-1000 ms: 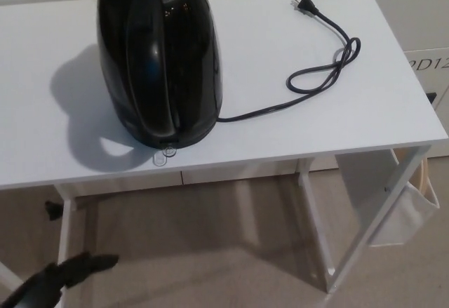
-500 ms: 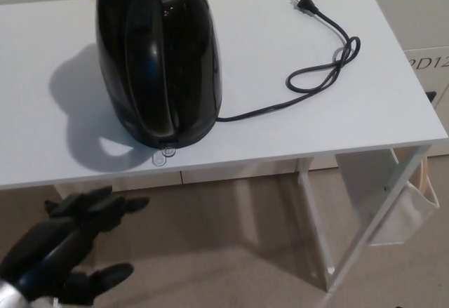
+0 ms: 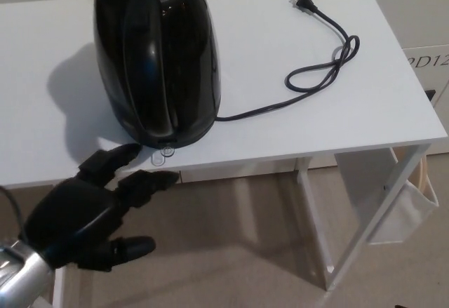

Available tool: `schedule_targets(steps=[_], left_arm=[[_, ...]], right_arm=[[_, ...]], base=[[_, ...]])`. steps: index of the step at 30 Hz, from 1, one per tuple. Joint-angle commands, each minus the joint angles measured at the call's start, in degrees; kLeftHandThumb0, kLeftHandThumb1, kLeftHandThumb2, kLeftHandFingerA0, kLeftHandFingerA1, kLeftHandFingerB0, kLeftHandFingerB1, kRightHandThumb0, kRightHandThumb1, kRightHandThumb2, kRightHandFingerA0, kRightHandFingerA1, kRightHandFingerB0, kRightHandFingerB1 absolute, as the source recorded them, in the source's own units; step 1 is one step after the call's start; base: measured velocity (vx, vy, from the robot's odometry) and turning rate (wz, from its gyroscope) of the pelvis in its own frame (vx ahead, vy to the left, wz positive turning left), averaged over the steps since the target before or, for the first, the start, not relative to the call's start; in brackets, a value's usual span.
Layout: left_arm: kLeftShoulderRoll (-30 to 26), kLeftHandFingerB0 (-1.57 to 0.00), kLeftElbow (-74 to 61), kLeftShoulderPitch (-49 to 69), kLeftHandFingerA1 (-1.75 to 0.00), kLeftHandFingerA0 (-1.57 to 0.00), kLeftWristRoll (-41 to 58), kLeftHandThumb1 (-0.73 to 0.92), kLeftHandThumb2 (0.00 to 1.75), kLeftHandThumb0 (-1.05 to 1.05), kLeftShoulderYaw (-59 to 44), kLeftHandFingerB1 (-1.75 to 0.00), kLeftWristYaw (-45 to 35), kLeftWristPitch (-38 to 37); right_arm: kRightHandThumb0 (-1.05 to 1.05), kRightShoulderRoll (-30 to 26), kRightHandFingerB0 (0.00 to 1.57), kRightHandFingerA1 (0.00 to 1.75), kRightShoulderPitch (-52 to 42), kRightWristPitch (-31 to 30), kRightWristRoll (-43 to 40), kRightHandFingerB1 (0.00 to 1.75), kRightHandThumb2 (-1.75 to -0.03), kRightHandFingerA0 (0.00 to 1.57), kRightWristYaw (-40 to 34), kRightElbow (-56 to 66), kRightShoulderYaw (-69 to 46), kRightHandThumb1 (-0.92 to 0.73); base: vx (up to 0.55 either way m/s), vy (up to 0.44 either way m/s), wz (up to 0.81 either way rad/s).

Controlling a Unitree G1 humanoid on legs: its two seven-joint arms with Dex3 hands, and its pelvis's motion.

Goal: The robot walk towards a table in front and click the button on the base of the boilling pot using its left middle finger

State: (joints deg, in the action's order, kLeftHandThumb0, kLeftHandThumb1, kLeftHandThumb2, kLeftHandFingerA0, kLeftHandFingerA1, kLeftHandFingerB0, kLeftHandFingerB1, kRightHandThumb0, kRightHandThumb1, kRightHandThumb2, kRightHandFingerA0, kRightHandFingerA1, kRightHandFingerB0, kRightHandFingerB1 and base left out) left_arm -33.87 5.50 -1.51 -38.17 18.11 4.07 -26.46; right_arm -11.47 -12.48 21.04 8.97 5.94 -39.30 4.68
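Observation:
A tall glossy black kettle (image 3: 157, 55) stands on the white table (image 3: 365, 111), its handle facing me. At the foot of its base a small clear button (image 3: 167, 152) sticks out near the table's front edge. My left hand (image 3: 91, 211) is open at the lower left, fingers spread. Its two upper fingers (image 3: 151, 181) reach toward the table edge, the tips a short way left of and below the button, not touching it. My right hand does not show.
The kettle's black power cord (image 3: 319, 76) loops across the right half of the table, its plug (image 3: 303, 1) lying unplugged at the back. A white fabric bin (image 3: 393, 203) hangs under the table's right end. Beige carpet lies below.
My left hand has risen from the bottom left corner and moved up and right, its fingers now at the table's front edge close to the kettle base. Kettle and cord have not moved.

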Motion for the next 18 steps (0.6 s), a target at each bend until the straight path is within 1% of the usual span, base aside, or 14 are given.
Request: schedule_targets(steps=[1,2,3,6,12,13,18], left_arm=[[-4.50,0.00,3.38,-5.84,-0.46,0.00,-21.26,0.53,1.09,-0.35,7.20,-0.47,14.12,-5.14],[-4.37,0.00,3.83,-6.24,-0.46,-0.01,-21.35,0.53,1.09,-0.34,7.70,-0.47,14.54,-5.00],[-4.39,-0.14,4.02,-6.43,-0.29,-0.23,-21.34,0.87,0.68,-0.71,7.94,-0.27,14.73,-4.98],[-4.39,-0.15,4.95,-7.39,-0.29,-0.23,-21.07,0.88,0.66,-0.70,9.00,-0.27,15.20,-5.14],[-3.81,-0.15,7.15,-8.62,-0.29,-0.24,-21.84,0.85,0.67,-0.71,11.40,-0.27,17.82,-4.46],[-3.75,-0.15,7.87,-9.27,-0.29,-0.24,-22.14,0.89,0.66,-0.70,11.79,-0.27,18.50,-4.55],[-4.04,-0.14,9.00,-10.55,-0.29,-0.23,-22.53,0.90,0.67,-0.71,12.90,-0.27,18.99,-3.93]], right_arm=[[-0.27,-1.54,0.54,0.51,0.51,-3.36,-0.08,0.46,-0.59,0.65,1.07,2.20,-0.31,-0.65],[-0.27,-1.59,0.55,0.51,0.62,-3.09,-0.19,0.46,-0.59,0.64,1.23,2.11,-0.34,-0.65],[-0.28,-1.58,0.55,0.51,0.66,-3.11,-0.15,0.46,-0.59,0.65,1.19,2.14,-0.32,-0.65],[-0.28,-1.54,0.53,0.51,1.20,-3.59,-0.31,0.46,-0.59,0.64,1.49,1.87,-0.36,-0.66],[-0.28,-1.68,0.56,0.51,1.06,-3.83,-0.14,0.47,-0.59,0.64,1.52,3.04,-0.40,-0.65],[-0.28,-1.76,0.57,0.51,1.34,-3.97,-0.05,0.47,-0.59,0.65,1.47,3.14,-0.41,-0.65],[-0.28,-1.97,0.55,0.50,1.42,-4.95,0.30,0.46,-0.59,0.65,1.47,4.15,-0.24,-0.65]], base=[[0.00,0.000,0.00],[0.00,0.000,0.00],[0.00,0.000,0.00],[0.00,0.000,0.00],[0.00,0.000,0.00],[0.00,0.000,0.00],[0.00,0.000,0.00]])
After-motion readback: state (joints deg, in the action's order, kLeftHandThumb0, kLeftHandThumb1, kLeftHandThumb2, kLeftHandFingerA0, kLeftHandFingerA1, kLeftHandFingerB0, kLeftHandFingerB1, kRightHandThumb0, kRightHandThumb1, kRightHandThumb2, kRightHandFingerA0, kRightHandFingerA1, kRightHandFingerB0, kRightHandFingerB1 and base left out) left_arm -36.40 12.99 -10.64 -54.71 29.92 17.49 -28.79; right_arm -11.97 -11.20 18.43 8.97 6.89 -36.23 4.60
